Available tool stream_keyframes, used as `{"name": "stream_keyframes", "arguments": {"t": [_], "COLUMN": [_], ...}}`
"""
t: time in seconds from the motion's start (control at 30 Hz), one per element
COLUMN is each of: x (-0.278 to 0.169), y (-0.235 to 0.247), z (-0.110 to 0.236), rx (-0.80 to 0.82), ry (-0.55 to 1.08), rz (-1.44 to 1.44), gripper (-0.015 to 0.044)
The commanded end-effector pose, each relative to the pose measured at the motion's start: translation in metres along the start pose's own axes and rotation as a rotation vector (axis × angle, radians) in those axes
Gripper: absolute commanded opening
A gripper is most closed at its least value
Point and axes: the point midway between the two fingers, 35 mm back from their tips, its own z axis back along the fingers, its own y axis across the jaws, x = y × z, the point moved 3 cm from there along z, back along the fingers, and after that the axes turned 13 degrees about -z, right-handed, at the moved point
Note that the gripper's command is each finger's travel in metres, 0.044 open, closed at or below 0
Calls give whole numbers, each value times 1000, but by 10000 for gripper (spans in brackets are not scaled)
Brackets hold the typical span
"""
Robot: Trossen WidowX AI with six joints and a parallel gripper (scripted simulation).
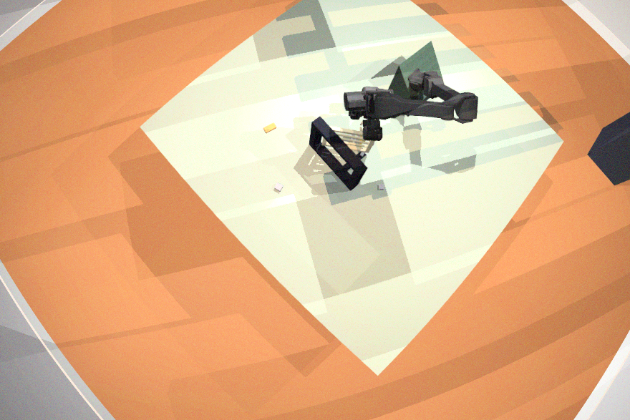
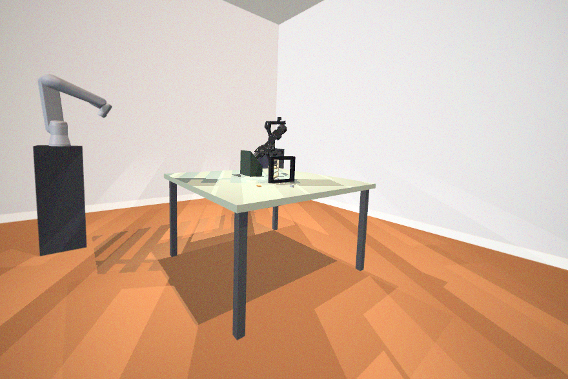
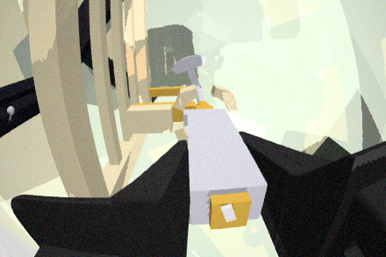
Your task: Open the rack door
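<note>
The black frame [image 1: 357,177] [image 2: 293,169] stands on the table [image 1: 447,232] [image 2: 321,185]. The slatted tan door [image 1: 351,134] [image 2: 275,168] [image 3: 67,82] is swung partly open from it, by less than a right angle as seen from above. My gripper [image 1: 372,137] [image 3: 212,144] is shut on the pale grey handle [image 3: 225,152], one black finger on each side. A grey T-shaped piece [image 3: 189,64] shows beyond the handle, with tan curved guards around its stem. How far the handle is turned relative to the door is hard to tell.
A dark green wedge [image 1: 421,65] [image 2: 250,163] stands by the arm's base. An orange block [image 1: 269,127] [image 2: 259,185], a white block [image 1: 278,187] and a grey block [image 1: 380,187] lie around the frame. Another arm [image 2: 75,90] stands on a pedestal away from the table.
</note>
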Motion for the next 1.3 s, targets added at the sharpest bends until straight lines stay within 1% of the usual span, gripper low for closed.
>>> {"name": "stream_keyframes", "arguments": {"t": [0.0,0.57,1.27], "x": [3,22,58], "y": [-4,-35,-67], "z": [0,0,0], "rx": [5,4,1], "ry": [-4,-5,-7], "rz": [80,322,644], "gripper": [15,15,15]}}
